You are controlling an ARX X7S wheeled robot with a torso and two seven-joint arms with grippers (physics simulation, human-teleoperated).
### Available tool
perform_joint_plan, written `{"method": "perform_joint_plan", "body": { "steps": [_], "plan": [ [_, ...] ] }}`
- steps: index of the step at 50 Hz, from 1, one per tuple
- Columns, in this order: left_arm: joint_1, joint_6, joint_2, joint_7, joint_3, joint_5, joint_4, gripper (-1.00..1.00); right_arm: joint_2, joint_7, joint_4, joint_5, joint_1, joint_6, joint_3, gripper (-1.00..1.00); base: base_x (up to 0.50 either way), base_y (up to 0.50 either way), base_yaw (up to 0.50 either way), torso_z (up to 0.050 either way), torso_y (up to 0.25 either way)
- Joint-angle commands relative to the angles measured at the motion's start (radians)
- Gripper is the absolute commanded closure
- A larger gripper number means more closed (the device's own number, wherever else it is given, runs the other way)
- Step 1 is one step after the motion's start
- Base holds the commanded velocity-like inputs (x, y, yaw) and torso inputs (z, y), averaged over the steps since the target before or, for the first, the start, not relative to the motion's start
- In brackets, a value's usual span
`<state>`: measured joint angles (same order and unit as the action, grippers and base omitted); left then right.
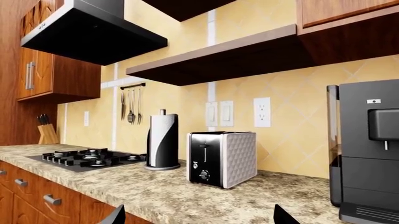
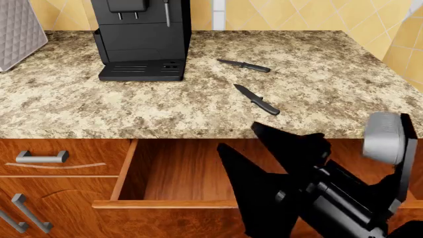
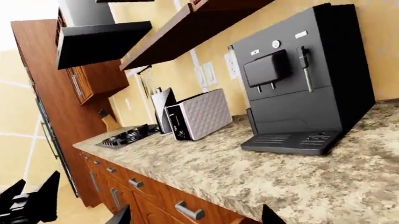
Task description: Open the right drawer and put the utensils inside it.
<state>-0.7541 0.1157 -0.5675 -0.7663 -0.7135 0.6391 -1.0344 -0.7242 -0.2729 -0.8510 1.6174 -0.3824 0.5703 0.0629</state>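
Now, in the head view your drawer stands pulled out below the counter at lower centre, and the bare wood you can see inside holds nothing; your right arm covers its right part. Both knives lie on the counter at centre right, well apart, the nearer one close to the front edge, the farther knife just right of the coffee machine; each has a dark pointed blade and black handle. Your right gripper hangs over the drawer with its black fingers spread wide, holding nothing. The left wrist view, like the right one, shows you the toaster, towel holder and hob; only two tips of the left gripper show there, set wide apart, nothing between them.
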Motion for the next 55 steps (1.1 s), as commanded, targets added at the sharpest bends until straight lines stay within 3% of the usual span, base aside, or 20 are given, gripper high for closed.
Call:
{"method": "perform_joint_plan", "body": {
  "steps": [1,14,27,43,55],
  "plan": [
    [-0.003,0.0,0.002,0.004,-0.01,0.004,-0.003,-1.0,-0.006,-0.362,0.059,0.034,-0.503,0.125,0.13,-1.0,0.0,0.0,0.0,0.0,0.0],
    [-0.008,-0.004,0.021,0.021,-0.03,0.009,-0.004,-1.0,0.094,-0.622,0.374,0.057,-1.16,0.409,0.366,-1.0,0.0,0.0,0.0,0.0,0.0],
    [-0.014,-0.006,0.044,0.04,-0.056,0.018,-0.007,-1.0,0.219,-0.446,0.782,-0.186,-1.509,0.537,0.539,-1.0,0.0,0.0,0.0,0.0,0.0],
    [0.004,0.003,0.073,0.073,-0.048,0.003,0.007,-1.0,0.283,-0.244,1.137,-0.44,-1.659,0.49,0.684,-1.0,0.0,0.0,0.0,0.0,0.0],
    [-0.001,0.003,0.083,0.08,-0.072,0.015,-0.001,-1.0,0.287,-0.235,1.125,-0.429,-1.684,0.519,0.69,-1.0,0.04,-0.1,0.0,0.0,0.0]
  ]
}}
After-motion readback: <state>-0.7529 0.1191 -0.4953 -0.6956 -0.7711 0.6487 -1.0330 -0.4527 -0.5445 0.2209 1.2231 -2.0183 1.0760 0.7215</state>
